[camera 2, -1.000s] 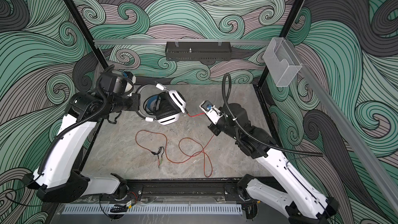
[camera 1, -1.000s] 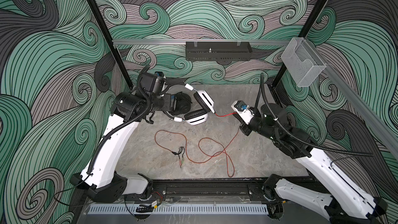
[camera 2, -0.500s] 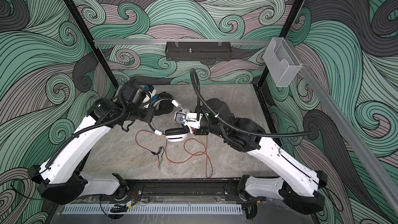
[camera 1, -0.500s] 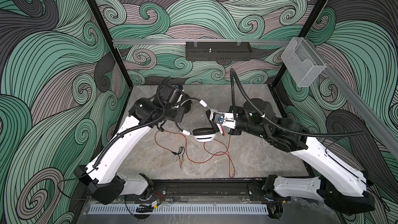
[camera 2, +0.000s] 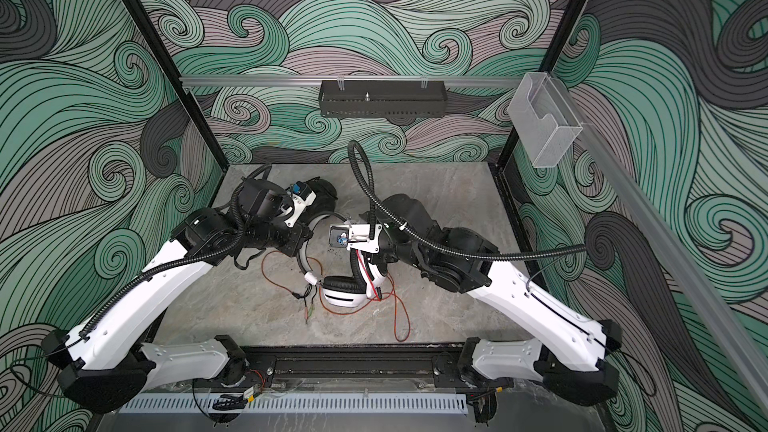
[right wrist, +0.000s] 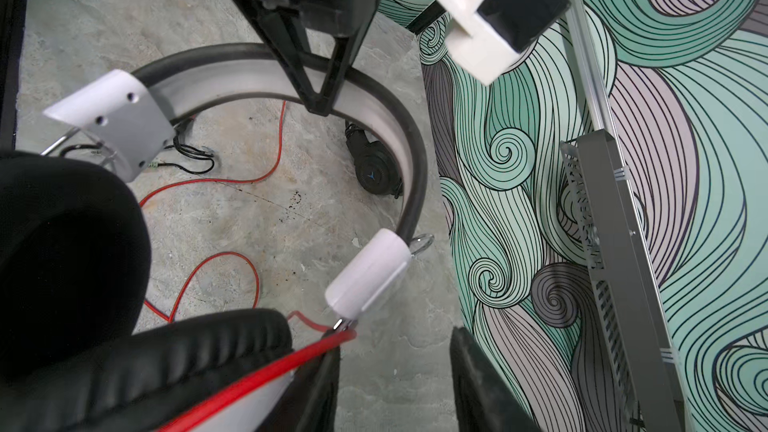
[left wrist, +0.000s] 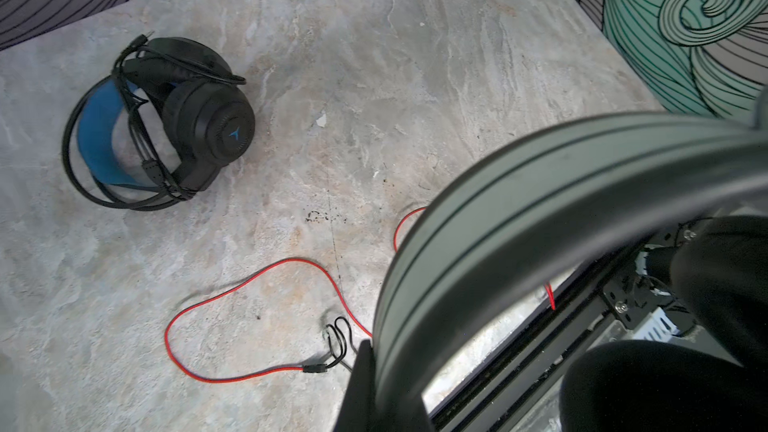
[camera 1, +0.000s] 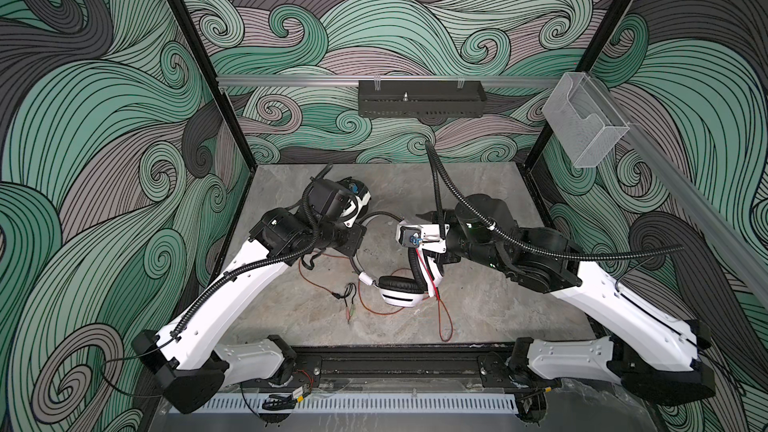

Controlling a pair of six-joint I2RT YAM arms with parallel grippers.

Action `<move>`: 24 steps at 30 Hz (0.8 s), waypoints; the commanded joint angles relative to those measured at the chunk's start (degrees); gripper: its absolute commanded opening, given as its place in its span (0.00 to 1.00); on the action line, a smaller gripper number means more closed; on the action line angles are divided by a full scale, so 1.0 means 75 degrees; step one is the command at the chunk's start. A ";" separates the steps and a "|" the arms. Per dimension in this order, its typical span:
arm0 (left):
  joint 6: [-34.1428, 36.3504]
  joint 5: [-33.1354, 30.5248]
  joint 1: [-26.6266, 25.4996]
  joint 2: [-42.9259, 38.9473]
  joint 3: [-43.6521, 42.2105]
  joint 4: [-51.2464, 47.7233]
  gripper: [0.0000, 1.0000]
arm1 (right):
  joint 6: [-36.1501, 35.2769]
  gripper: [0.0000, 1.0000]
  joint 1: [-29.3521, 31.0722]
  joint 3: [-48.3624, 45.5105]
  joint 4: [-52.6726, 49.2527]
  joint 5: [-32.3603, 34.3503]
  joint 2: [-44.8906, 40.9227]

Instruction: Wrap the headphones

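Right wrist view, nearest first: the right gripper (right wrist: pixel 395 342) has its fingers (right wrist: pixel 322 384) standing apart with only bare tabletop (right wrist: pixel 291 222) showing between them. They grasp nothing. The red cable (right wrist: pixel 257 380) runs just beside one finger, outside the gap, along a black ear cushion (right wrist: pixel 166 359) of the white headset (right wrist: pixel 370 272).

Further out, the headband (right wrist: pixel 411 168) arches across the view. The left gripper (right wrist: pixel 318 101) is clenched on its crown and holds the headset tilted, with the cups well above the tabletop. Beyond the headband, the black headset (right wrist: pixel 374 168) lies well apart at the back of the tabletop. Its own cable is bundled round it, so that one looks finished.

In a top view most of the red cable lies slack in loops (camera 1: pixel 446 317) on the tabletop, and its plug end (camera 1: pixel 349 305) sits there too. The winding seems hardly begun.

To do this step well, the right fingers should close on the cable close to where it leaves the cup, not far down the slack. Each turn then stays short and lightly taut. The left grip should hold the band steady and square while the right arm carries the cable round. Avoid dragging the loops under the cups, where they could snag, and take care that the plug end does not whip across the tabletop.
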 commanded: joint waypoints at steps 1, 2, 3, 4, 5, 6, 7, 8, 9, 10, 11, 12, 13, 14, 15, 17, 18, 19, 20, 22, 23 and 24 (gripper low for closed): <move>-0.0488 0.1122 -0.0052 -0.0351 -0.0078 0.1107 0.00 | 0.0081 0.54 0.0025 -0.0054 0.0179 0.0343 0.0003; -0.0530 0.1213 -0.0051 -0.0387 -0.0147 0.1168 0.00 | 0.0085 0.56 0.0031 -0.0023 0.0172 0.0440 0.0029; -0.0566 0.1308 -0.0051 -0.0451 -0.0241 0.1267 0.00 | 0.0086 0.57 0.0023 0.0010 0.0167 0.0544 0.0065; -0.0591 0.1382 -0.0052 -0.0522 -0.0346 0.1362 0.00 | 0.0092 0.58 0.0030 0.0040 0.0166 0.0648 0.0086; -0.0629 0.1407 -0.0041 -0.0584 -0.0440 0.1440 0.00 | 0.0086 0.59 0.0027 0.0069 0.0167 0.0733 0.0109; -0.0668 0.1408 -0.0040 -0.0654 -0.0539 0.1506 0.00 | 0.0075 0.60 0.0009 0.0076 0.0160 0.0825 0.0105; -0.0692 0.1418 -0.0040 -0.0699 -0.0605 0.1547 0.00 | 0.0054 0.61 0.0019 0.0087 0.0164 0.0863 0.0099; -0.0740 0.1402 -0.0040 -0.0744 -0.0646 0.1579 0.00 | 0.0034 0.62 0.0017 0.0087 0.0175 0.0917 0.0081; -0.0836 0.1376 -0.0030 -0.0788 -0.0716 0.1660 0.00 | 0.0016 0.64 0.0016 0.0093 0.0163 0.0984 0.0066; -0.0941 0.1373 -0.0029 -0.0848 -0.0815 0.1778 0.00 | 0.0008 0.66 0.0017 0.0125 0.0176 0.1037 0.0065; -0.1038 0.1397 -0.0019 -0.0897 -0.0903 0.1895 0.00 | 0.0012 0.68 -0.0001 0.0163 0.0171 0.1081 0.0058; -0.1162 0.1429 -0.0006 -0.0922 -0.0994 0.1997 0.00 | 0.0019 0.69 -0.0012 0.0208 0.0169 0.1122 0.0054; -0.1287 0.1431 -0.0005 -0.0942 -0.1057 0.2072 0.00 | 0.0026 0.73 -0.0021 0.0249 0.0169 0.1150 0.0045; -0.1406 0.1430 0.0005 -0.0960 -0.1117 0.2133 0.00 | 0.0027 0.76 -0.0033 0.0305 0.0173 0.1207 0.0054; -0.1537 0.1438 0.0006 -0.0992 -0.1214 0.2233 0.00 | 0.0030 0.78 -0.0028 0.0359 0.0162 0.1299 0.0065; -0.1769 0.1495 0.0007 -0.1126 -0.1469 0.2542 0.00 | 0.0021 0.79 -0.0046 0.0476 0.0168 0.1452 0.0115; -0.1855 0.1529 0.0007 -0.1188 -0.1595 0.2705 0.00 | 0.0026 0.80 -0.0041 0.0534 0.0163 0.1513 0.0124; -0.1922 0.1558 0.0007 -0.1237 -0.1698 0.2795 0.00 | 0.0022 0.80 -0.0048 0.0573 0.0160 0.1562 0.0144; -0.1971 0.1577 0.0007 -0.1261 -0.1761 0.2847 0.00 | 0.0026 0.81 -0.0065 0.0610 0.0160 0.1597 0.0159; -0.2046 0.1601 0.0007 -0.1338 -0.1896 0.2966 0.00 | -0.0007 0.83 -0.0098 0.0661 0.0161 0.1672 0.0188; -0.2061 0.1626 0.0013 -0.1381 -0.1942 0.3018 0.00 | -0.0038 0.85 -0.0109 0.0679 0.0162 0.1689 0.0183; -0.2073 0.1654 0.0018 -0.1425 -0.1990 0.3067 0.00 | -0.0055 0.86 -0.0120 0.0696 0.0151 0.1703 0.0183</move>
